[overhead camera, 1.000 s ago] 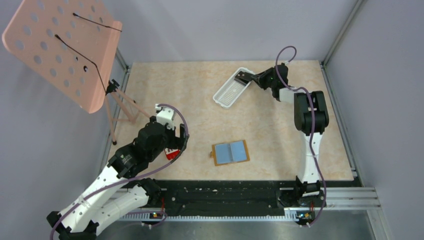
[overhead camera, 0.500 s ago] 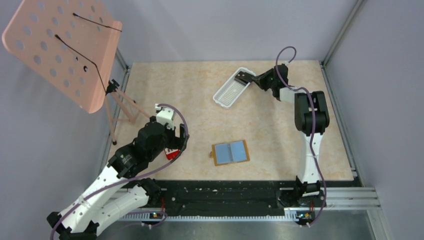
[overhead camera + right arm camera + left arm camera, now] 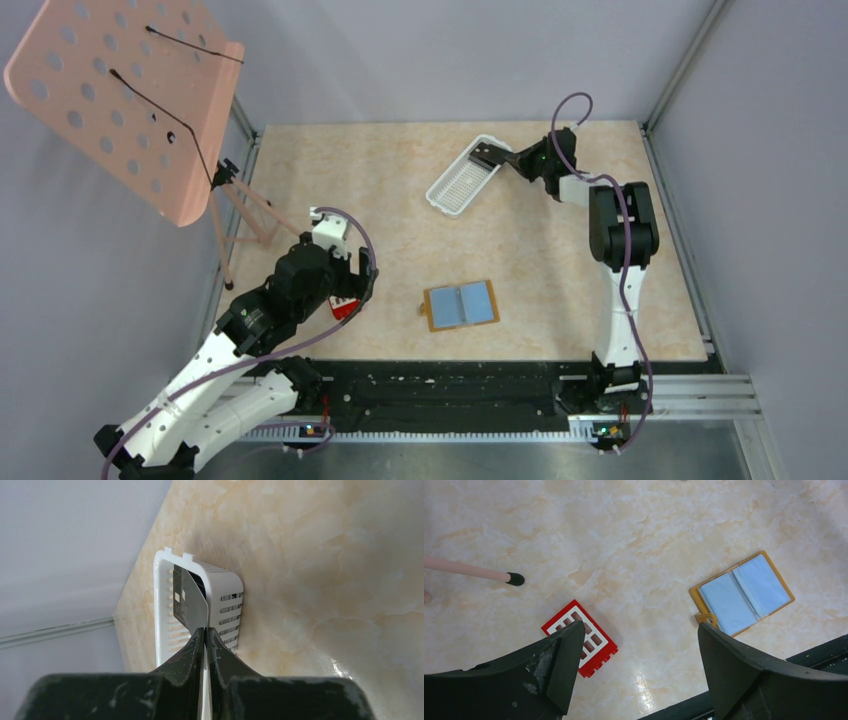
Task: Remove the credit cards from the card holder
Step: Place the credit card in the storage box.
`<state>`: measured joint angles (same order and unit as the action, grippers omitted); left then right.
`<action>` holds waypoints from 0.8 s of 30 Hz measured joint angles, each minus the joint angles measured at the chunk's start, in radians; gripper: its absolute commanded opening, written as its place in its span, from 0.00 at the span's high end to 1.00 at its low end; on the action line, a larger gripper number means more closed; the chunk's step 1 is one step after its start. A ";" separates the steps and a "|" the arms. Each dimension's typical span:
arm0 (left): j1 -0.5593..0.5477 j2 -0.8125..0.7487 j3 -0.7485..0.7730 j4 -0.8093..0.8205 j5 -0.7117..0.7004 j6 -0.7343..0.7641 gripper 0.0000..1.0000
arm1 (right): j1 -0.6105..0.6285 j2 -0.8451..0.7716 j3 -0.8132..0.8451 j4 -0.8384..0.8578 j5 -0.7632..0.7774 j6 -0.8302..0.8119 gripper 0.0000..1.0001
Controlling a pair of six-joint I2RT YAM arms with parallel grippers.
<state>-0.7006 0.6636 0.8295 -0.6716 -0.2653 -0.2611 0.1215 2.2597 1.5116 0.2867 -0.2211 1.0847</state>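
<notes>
The tan card holder (image 3: 461,304) lies open on the table near the front middle, its blue-grey inner panels up; it also shows in the left wrist view (image 3: 742,593). My right gripper (image 3: 497,156) is shut on a dark grey card (image 3: 189,599), held on edge over the far end of the white slotted tray (image 3: 463,175), which also shows in the right wrist view (image 3: 162,610). My left gripper (image 3: 636,650) is open and empty, hovering above the table left of the holder, near a red block (image 3: 580,644).
A pink perforated stand (image 3: 125,95) on thin legs rises at the far left. The red block (image 3: 345,307) lies under my left arm. Grey walls close the table on three sides; a black rail (image 3: 450,385) runs along the front.
</notes>
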 measured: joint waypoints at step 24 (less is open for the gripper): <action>0.018 0.000 -0.002 0.018 0.040 0.002 0.12 | 0.010 0.013 0.003 0.082 -0.011 0.094 1.00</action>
<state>-0.6823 0.6640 0.8280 -0.6533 -0.2249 -0.2588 0.1314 2.2730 1.5146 0.3683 -0.2325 1.1790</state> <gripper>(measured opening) 0.882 0.005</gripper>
